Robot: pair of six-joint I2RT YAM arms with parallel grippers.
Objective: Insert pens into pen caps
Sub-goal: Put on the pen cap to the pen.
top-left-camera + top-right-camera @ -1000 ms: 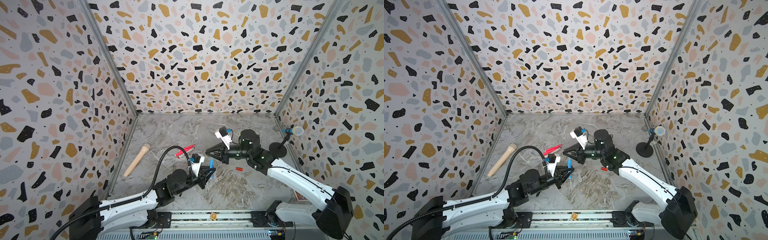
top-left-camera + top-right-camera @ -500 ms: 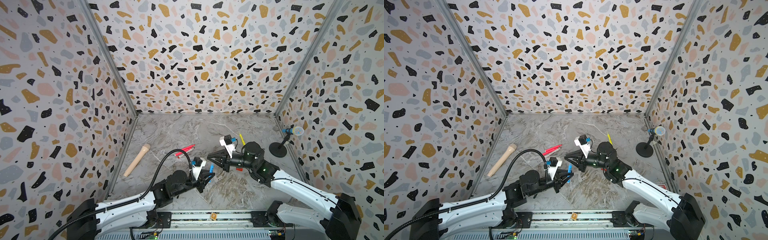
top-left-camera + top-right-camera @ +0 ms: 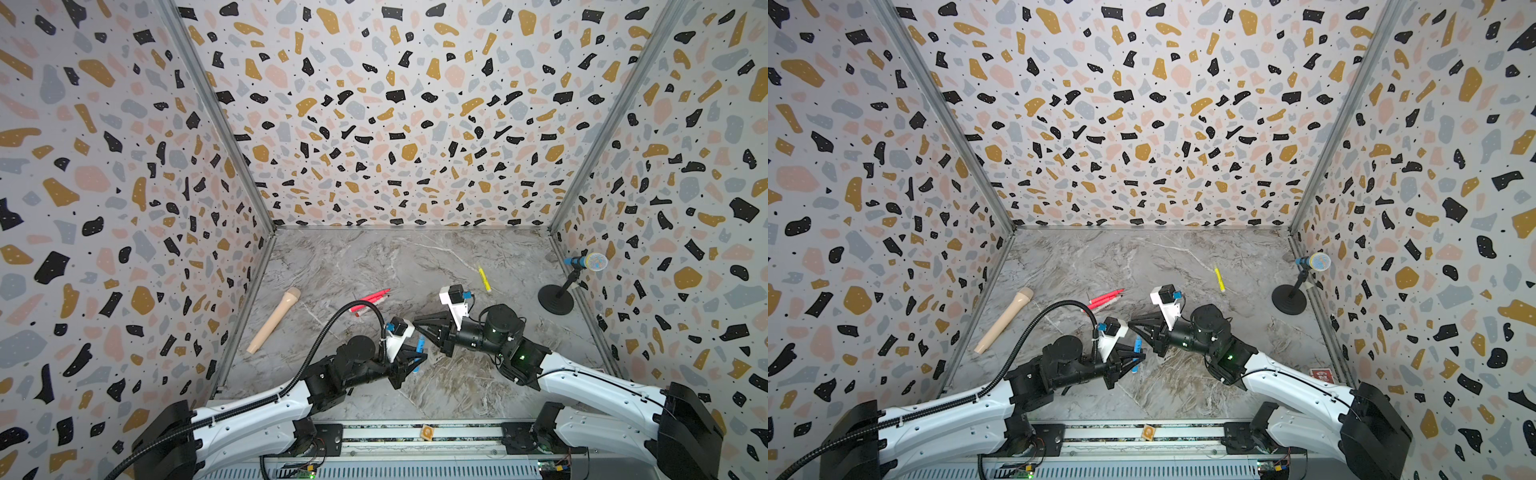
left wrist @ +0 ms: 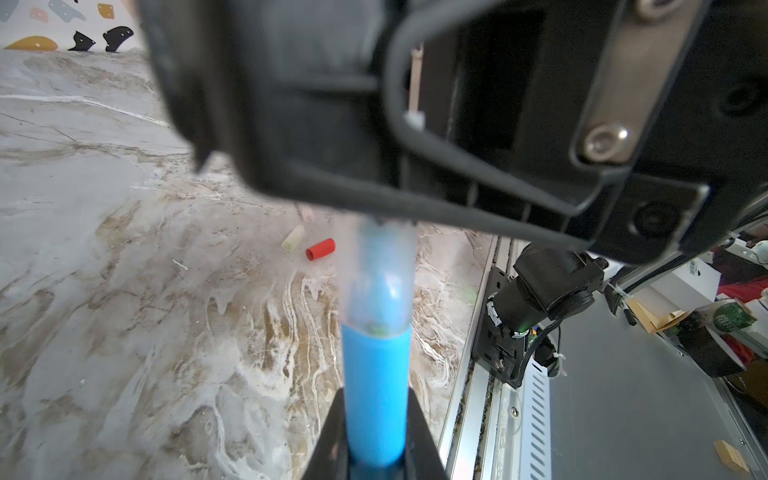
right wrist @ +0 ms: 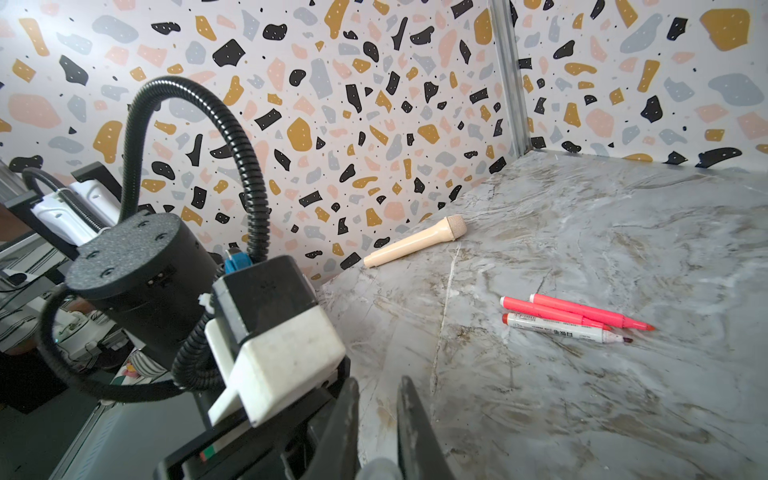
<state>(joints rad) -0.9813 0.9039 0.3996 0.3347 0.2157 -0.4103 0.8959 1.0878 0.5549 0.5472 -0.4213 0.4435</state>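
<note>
My left gripper [image 4: 376, 415] is shut on the blue pen [image 4: 376, 386], which stands tilted above the floor in both top views [image 3: 420, 345] [image 3: 1137, 349]. A clear pen cap [image 4: 380, 282] sits over the pen's tip and runs up into my right gripper [image 3: 424, 332], which is shut on it. In the right wrist view the cap [image 5: 378, 471] shows only at the base of the jaws. Two pink pens [image 5: 552, 309] and a white pen with red ends [image 5: 561, 328] lie together. A yellow pen [image 3: 484, 279] lies farther back. A red cap [image 4: 320, 249] and a pale cap [image 4: 293, 238] lie on the floor.
A beige microphone-shaped stick [image 3: 274, 320] lies by the left wall. A blue microphone [image 3: 584, 262] on a black round stand [image 3: 556, 300] is at the right wall. An orange-tan tag [image 3: 427, 432] sits on the front rail. Both arms meet at the floor's front middle.
My right gripper has come forward and down to the left gripper, bringing the cap onto the blue pen's tip. The yellow pen behind it is now uncovered. The left gripper shifted only slightly.
</note>
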